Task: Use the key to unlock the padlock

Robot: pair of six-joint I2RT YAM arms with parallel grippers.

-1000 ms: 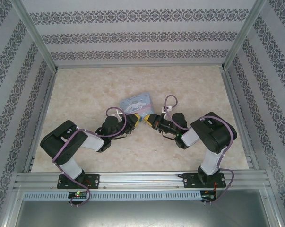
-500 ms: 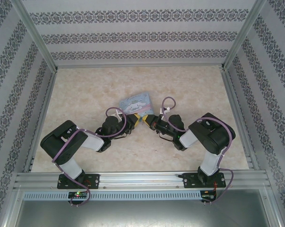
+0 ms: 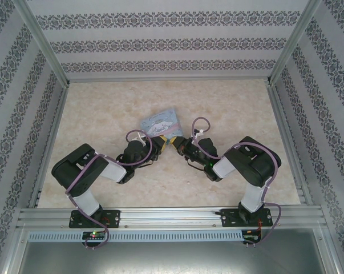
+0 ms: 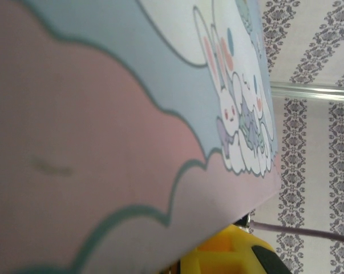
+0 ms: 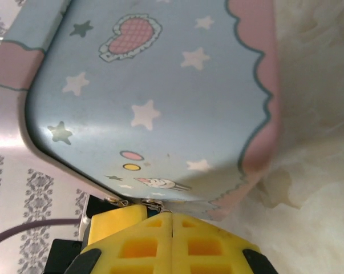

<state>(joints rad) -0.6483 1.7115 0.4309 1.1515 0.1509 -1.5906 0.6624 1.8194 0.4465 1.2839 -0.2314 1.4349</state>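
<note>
Closest to us, the left arm (image 3: 83,171) and the right arm (image 3: 251,162) bend in from the near edge of the desk (image 3: 97,114). The left end effector (image 3: 161,142) and the right end effector (image 3: 175,142) meet nose to nose at the near edge of the tin (image 3: 159,121). I think this is so one can hold things steady while the other works the lock. The right end effector is clenched tight. Its yellow fingers (image 5: 189,225) are pressed flat together just under the tin's edge, beside little silver bits (image 5: 129,201) that may be the clasp. If it pinches the key, the key is too thin to see. The left end effector is clenched almost all the way too, with one yellow finger (image 4: 231,242) tucked right below the tin. I cannot tell if it pinches anything. The padlock is too small to pick out. My guess is it hangs at that near edge, between the two. Past them the tin lies on the desk. Since a second ago, the tin has slid a bit left and away. The right arm has reached further in after it, and the left arm has hardly moved.
</note>
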